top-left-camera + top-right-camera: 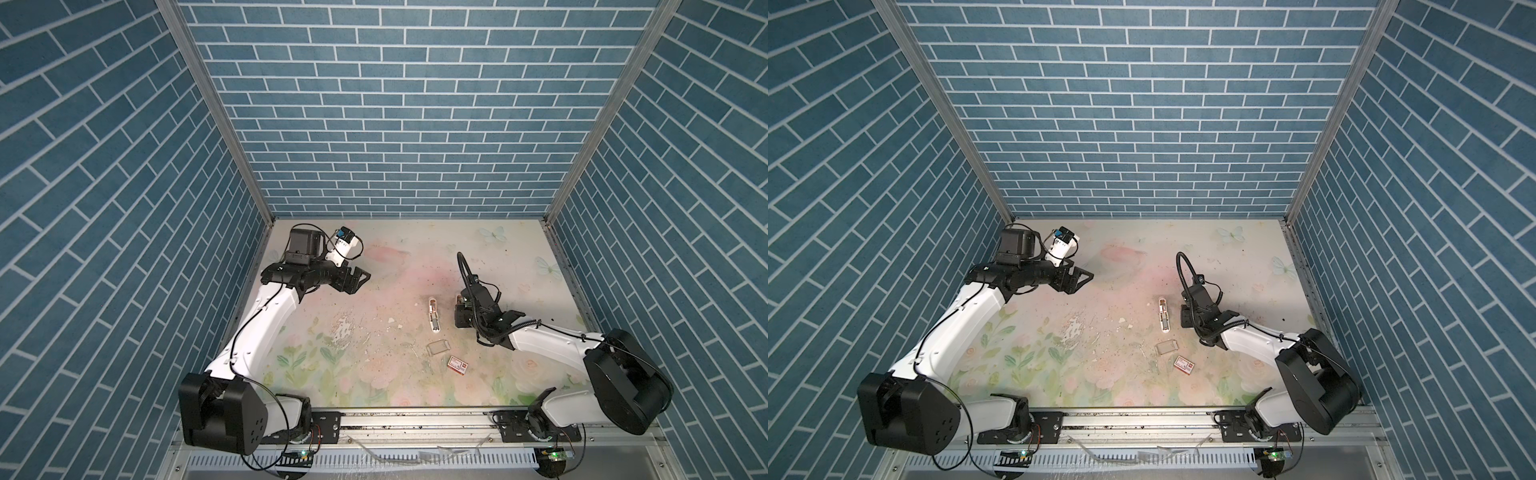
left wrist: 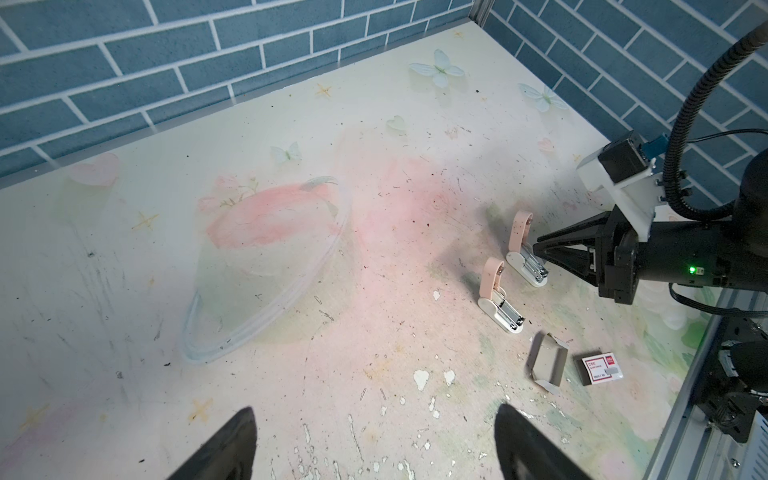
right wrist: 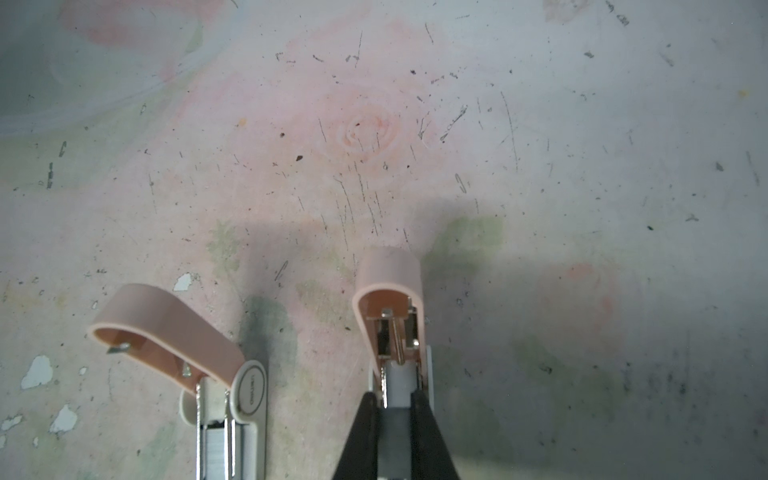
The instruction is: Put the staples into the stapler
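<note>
Black-fingered, the right gripper stands with its jaws drawn narrow on a dark grey strip, which we judge to be the staples. The strip points into the magazine channel of the open stapler, whose pink lid is tilted up and back. We cannot tell whether the strip already touches the rail.

Just beside it lies a second stapler, also open, with a silvery strip seated in its magazine.

Nearer the front rail we note a small open tray and a red-and-white box, close together on the table.

The left gripper is spread wide, holds nothing, and hangs well apart from both staplers.

Risks, in our judgement:
- Nothing braces the open stapler, so a push along the channel could slide or turn it.
- A strip entering tilted could catch on the channel wall and jam or snap.
- A brush against the raised lid could knock it down onto the fingertips.
- The second stapler is near enough for a sideways correction to strike it.
</note>
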### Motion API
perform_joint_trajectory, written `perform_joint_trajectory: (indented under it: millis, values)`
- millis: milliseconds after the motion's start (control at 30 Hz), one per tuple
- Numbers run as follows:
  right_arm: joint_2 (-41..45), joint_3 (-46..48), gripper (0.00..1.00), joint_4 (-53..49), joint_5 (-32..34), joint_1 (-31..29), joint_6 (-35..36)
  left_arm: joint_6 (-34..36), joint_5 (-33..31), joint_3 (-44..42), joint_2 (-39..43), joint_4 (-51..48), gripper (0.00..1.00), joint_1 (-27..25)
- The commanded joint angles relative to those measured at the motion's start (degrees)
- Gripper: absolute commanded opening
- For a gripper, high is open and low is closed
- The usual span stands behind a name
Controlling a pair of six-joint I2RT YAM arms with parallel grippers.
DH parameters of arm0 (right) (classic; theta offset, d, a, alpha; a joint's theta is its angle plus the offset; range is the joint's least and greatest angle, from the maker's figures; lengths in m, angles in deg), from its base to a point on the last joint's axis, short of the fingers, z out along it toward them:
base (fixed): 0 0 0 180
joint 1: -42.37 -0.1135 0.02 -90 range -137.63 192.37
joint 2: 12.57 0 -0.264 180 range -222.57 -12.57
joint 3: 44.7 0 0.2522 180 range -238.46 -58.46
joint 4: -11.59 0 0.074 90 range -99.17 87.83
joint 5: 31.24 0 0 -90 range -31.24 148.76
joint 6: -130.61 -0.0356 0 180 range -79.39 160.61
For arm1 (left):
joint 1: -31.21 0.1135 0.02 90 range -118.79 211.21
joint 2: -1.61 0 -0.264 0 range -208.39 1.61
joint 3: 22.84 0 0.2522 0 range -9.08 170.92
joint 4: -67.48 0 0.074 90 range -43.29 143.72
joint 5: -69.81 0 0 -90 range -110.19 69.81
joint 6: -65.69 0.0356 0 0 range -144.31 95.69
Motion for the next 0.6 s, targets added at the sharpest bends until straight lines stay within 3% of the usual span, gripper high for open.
perform_joint_trajectory:
  millis: [0, 567]
  values:
    - [-0.5, 1.3, 0.10, 0.9, 1.3, 0.2, -1.1, 0.5, -0.1, -0.2, -0.1, 0.1, 0.91, 0.4]
    - [-1.4, 2.4, 0.11, 2.9, 0.5, 0.2, -1.8, 0.4, 0.0, -0.2, -0.3, 0.1, 0.90, 0.4]
